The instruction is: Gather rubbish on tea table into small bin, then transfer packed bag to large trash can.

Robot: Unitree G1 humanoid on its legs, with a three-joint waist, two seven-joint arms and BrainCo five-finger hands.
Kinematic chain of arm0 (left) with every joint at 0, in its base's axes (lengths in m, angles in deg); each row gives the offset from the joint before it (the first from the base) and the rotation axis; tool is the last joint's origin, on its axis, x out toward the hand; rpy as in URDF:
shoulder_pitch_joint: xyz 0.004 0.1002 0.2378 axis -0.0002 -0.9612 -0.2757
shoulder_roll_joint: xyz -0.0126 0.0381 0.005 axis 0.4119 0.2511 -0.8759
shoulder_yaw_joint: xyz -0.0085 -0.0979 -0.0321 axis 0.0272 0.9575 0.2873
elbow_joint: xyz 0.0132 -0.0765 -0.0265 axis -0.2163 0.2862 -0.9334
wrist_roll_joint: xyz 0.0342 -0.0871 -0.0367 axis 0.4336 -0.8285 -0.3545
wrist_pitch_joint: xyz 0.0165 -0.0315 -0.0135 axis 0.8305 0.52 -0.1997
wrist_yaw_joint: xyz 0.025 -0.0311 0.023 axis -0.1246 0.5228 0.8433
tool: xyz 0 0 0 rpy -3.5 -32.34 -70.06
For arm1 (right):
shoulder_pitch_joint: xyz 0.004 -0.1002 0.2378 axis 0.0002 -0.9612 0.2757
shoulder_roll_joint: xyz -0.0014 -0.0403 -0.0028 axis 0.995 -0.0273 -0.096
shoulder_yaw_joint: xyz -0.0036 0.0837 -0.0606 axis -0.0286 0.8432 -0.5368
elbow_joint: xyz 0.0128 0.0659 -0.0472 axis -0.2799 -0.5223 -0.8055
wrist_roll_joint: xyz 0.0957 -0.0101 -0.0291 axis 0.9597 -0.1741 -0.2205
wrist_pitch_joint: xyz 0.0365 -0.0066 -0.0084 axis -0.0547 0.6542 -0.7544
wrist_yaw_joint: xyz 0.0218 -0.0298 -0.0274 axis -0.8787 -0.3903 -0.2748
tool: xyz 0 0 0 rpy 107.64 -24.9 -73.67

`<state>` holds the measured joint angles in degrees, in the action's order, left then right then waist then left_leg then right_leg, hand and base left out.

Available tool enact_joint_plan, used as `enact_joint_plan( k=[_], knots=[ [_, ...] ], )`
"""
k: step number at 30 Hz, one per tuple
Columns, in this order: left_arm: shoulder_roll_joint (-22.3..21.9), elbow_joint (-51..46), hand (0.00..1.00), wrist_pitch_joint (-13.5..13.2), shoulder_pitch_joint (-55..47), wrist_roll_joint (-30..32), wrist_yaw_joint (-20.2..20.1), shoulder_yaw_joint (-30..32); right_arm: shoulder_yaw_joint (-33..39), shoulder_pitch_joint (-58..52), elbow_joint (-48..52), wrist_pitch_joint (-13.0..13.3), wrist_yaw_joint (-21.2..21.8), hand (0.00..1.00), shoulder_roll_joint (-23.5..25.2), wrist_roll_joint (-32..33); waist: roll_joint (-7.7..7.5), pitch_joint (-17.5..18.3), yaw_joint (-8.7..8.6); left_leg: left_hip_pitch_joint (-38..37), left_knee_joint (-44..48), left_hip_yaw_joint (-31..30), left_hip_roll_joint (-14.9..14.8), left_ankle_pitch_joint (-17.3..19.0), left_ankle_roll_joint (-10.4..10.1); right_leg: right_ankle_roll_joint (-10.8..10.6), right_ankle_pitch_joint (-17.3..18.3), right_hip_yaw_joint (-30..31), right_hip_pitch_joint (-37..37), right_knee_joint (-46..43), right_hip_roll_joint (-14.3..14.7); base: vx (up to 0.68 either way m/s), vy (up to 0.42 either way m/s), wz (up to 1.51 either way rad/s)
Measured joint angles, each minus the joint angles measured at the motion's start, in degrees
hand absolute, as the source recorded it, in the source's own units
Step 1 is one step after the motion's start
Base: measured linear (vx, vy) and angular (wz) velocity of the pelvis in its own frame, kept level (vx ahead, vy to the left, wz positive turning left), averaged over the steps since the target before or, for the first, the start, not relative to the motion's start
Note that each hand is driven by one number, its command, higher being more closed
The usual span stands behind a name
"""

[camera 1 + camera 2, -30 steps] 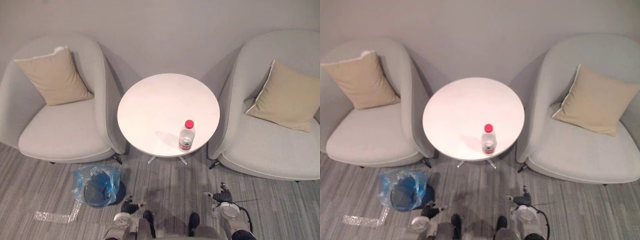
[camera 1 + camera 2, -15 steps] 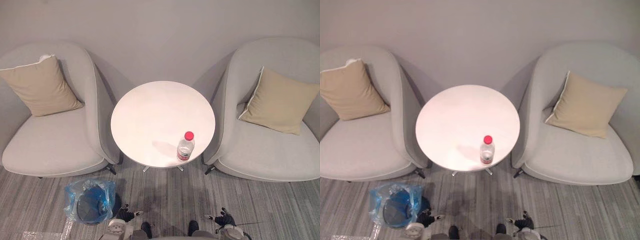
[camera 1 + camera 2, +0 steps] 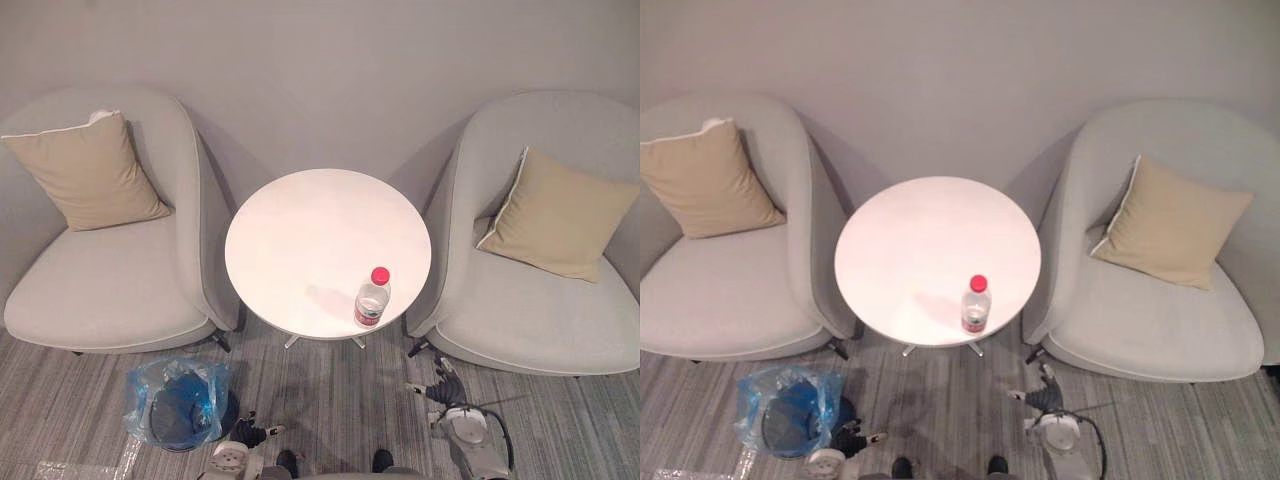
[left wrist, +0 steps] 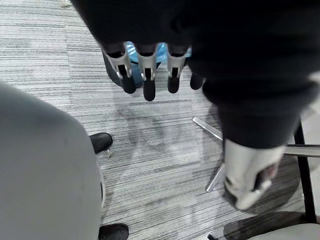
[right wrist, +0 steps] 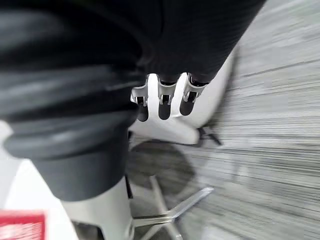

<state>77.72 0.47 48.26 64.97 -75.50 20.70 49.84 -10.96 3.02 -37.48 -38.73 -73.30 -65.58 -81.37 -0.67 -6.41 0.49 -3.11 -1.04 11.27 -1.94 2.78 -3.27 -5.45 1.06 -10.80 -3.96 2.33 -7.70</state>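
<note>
Finding: one plastic bottle [image 3: 372, 299] stands upright, red cap up, on the near right edge of the round table [image 3: 290, 235].

The right hand [image 3: 441, 390] is held at about table-top height, near side of the table. The bottle lies farther off and slightly left of it. Its fingers [image 5: 164, 100] are relaxed and empty.

The left hand [image 3: 251, 433], fingers [image 4: 148, 82] likewise slack and empty, hangs beside the bag-lined small bin [image 3: 178, 408] on the floor.

Assessment: the right hand is nearer, and a sideways grasp suits the vertical axis.
</note>
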Motion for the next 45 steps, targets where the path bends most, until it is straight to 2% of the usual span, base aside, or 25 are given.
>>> enact_joint_plan(
  k=[7, 17, 23, 29, 32, 33, 38, 45],
  knots=[
    [0.0, -0.1, 0.00, -0.5, -0.1, 0.4, -0.1, 0.0, -2.4, 1.6, 2.5, 0.4, -0.8, 0.00, -1.7, -5.8, -0.06, 0.0, 0.01, 0.5, -1.0, -1.4, 0.2, -0.8, 0.2, 0.0, 0.0, -1.3, 0.0, 0.5, 0.0, -0.01, -0.025, 0.09],
    [0.0, -0.5, 0.00, -1.1, -0.1, 1.1, -0.1, -0.1, -5.4, 6.2, 6.7, 0.5, -2.8, 0.00, -3.2, -6.1, 0.04, -0.1, 0.20, 3.0, -1.0, -3.0, 0.4, -1.1, 0.5, 0.1, -0.1, -2.6, 1.2, 1.0, 0.0, -0.01, -0.018, 0.08],
    [-0.1, -2.0, 0.00, -1.2, 0.0, 1.1, 0.0, -0.2, -6.1, 11.0, 6.7, 0.5, -3.4, 0.00, -3.4, -5.8, 0.34, -2.0, 0.42, 3.5, -1.0, -3.8, 0.5, -1.1, 0.5, 0.1, -0.1, -3.3, 1.4, 1.0, 0.0, 0.00, -0.010, 0.06],
    [-0.2, -3.4, 0.00, -1.3, 0.1, 1.0, 0.2, -0.5, -8.1, 14.1, 6.7, 0.5, -3.5, 0.00, -3.9, -5.5, 0.80, -3.3, 1.36, 5.0, -0.8, -4.8, 0.5, -1.1, 0.5, 0.2, 0.0, -4.1, 2.1, 1.0, 0.0, 0.02, -0.003, 0.10],
    [-0.3, -4.0, 0.00, -2.2, 0.1, 0.5, 0.3, -0.6, -8.9, 16.3, 6.2, 0.4, -3.7, 0.00, -4.0, -4.6, 0.99, -4.0, 1.89, 5.4, -0.7, -5.6, 0.5, -1.1, 0.5, 0.3, 0.0, -4.4, 2.1, 1.0, 0.0, 0.02, 0.002, 0.13],
    [-0.4, -4.2, 0.00, -2.3, 0.1, 0.4, 0.4, -0.6, -9.5, 17.1, 6.1, 0.4, -3.9, 1.00, -4.0, -3.9, 1.16, -4.3, 2.35, 5.4, -0.7, -5.7, 0.5, -1.1, 0.5, 0.3, 0.0, -4.4, 2.1, 1.0, 0.0, 0.02, 0.009, 0.05],
    [-0.6, -5.0, 0.00, -2.4, 0.7, -0.2, 0.4, -1.1, -10.9, 22.6, 3.5, 0.4, -4.6, 1.00, -3.8, -2.8, 1.96, -5.8, 2.87, 7.6, 0.2, -6.8, 0.5, -1.1, 0.5, 0.5, 0.1, -4.5, 3.9, -0.3, -0.1, 0.01, 0.009, 0.10],
    [-0.6, -5.8, 0.00, -2.3, 0.7, -1.1, 0.6, -1.3, -11.4, 23.1, 3.4, 0.0, -5.1, 1.00, -3.5, -1.0, 2.28, -6.4, 3.56, 8.0, 1.7, -8.8, 0.1, -0.9, 0.7, 1.4, 0.8, -3.9, 4.0, -3.5, -0.1, 0.03, 0.016, 0.18]
  ],
)
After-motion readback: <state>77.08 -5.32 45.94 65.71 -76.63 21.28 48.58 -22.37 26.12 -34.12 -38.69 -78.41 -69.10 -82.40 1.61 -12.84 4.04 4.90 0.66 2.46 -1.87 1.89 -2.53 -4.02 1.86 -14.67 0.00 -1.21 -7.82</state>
